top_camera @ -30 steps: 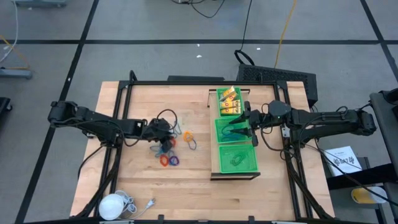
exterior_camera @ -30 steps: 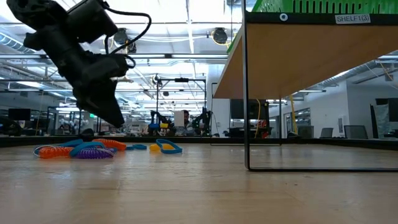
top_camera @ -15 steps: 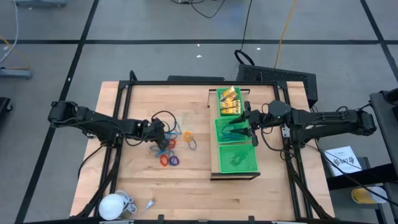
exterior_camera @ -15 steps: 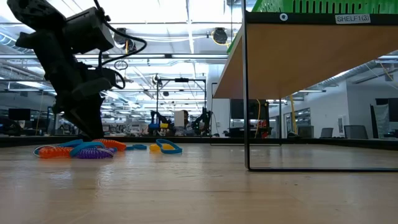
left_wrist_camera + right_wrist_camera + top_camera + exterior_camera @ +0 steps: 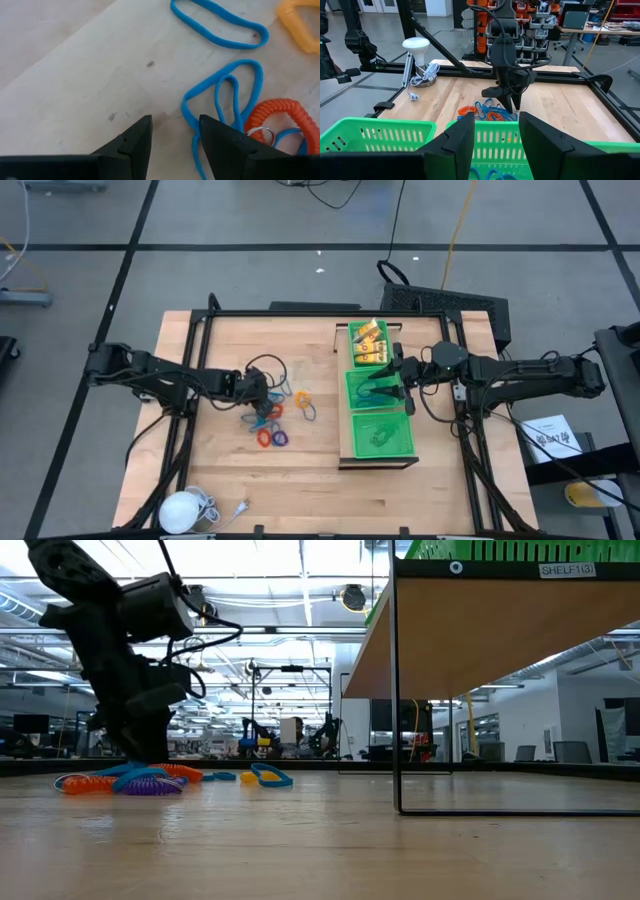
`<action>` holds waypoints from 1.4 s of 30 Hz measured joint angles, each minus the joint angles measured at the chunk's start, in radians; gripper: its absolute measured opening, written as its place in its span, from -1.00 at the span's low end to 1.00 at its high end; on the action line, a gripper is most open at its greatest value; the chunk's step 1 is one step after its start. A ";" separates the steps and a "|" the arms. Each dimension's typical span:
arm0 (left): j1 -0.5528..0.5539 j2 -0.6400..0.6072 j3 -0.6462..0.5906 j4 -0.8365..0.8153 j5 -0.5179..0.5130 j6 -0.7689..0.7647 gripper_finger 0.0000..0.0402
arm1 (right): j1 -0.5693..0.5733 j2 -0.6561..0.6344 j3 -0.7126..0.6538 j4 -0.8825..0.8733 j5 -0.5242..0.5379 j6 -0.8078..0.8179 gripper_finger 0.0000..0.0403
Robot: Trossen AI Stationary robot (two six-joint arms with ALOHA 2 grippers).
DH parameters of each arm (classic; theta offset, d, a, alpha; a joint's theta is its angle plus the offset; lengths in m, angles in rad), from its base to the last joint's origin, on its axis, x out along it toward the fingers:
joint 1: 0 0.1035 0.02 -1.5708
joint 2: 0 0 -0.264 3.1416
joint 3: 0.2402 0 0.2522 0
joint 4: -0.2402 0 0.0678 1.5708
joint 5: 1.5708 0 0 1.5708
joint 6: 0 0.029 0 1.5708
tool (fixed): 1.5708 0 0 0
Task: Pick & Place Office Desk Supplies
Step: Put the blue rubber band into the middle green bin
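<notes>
As seen from straight above, two dark arms reach inward over a wooden tabletop (image 5: 300, 470), one from each side of the frame.

Left claw (image 5: 264, 402): left of frame centre in the overhead view, lowered over the loose rings; its wrist view shows the two fingers apart with bare wood between them, gripping nothing, a blue loop just beside one fingertip (image 5: 210, 125).

Right claw (image 5: 398, 383): right of centre, hovering at the middle bin of the green tray; fingers parted, nothing visible between them in its wrist view.

Rings (image 5: 272, 425): a small cluster of thin red, orange, purple and blue rings lying on the wood just left of centre; in the table-level view they sit low at the left, beneath the left arm.

Blue loops (image 5: 220, 100): two flat blue bands on the wood, one overlapping an orange coiled ring (image 5: 280, 120) at the lower right of the left wrist view.

Green tray (image 5: 378, 435): three mesh bins in a column right of centre, resting on a raised shelf.

Yellow packets (image 5: 367, 342): in the uppermost bin.

Blue pieces (image 5: 375, 392): in the middle bin; their shape is too small to tell.

White round object (image 5: 182, 508): lower left corner of the tabletop, with a cord trailing to its right.
</notes>
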 joint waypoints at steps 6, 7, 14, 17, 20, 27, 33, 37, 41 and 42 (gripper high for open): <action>0.000 0.000 0.000 0.051 0.049 0.001 -0.13 | 0.000 0.000 0.000 0.000 0.000 0.000 -0.29; 0.000 0.000 0.000 0.065 0.062 0.007 -0.13 | 0.000 0.000 0.000 0.000 0.000 0.000 -0.29; 0.000 0.000 0.000 0.076 0.032 0.011 -0.13 | 0.000 0.000 0.000 0.000 0.000 0.000 -0.29; 0.000 0.000 0.000 0.076 0.019 0.006 -0.13 | 0.000 0.000 0.000 0.000 0.000 0.000 -0.29; 0.000 0.000 0.000 0.076 0.034 0.006 -0.13 | 0.000 0.000 0.000 0.000 0.000 0.000 -0.29; 0.000 0.000 0.000 0.070 0.078 0.003 -0.13 | 0.000 0.000 0.000 0.000 0.000 0.000 -0.29; 0.000 0.000 0.000 0.042 0.065 -0.006 -0.29 | 0.000 0.000 0.000 0.000 0.000 0.000 -0.29; 0.000 0.000 0.000 0.035 0.065 -0.020 -0.61 | 0.000 0.000 0.000 0.000 0.000 0.000 -0.29; 0.002 0.000 0.000 0.044 0.065 -0.011 -0.93 | 0.000 0.000 0.000 0.000 0.000 0.000 -0.29; 0.003 0.000 0.000 0.047 0.067 -0.010 -0.96 | 0.000 0.000 0.000 0.000 0.000 0.000 -0.29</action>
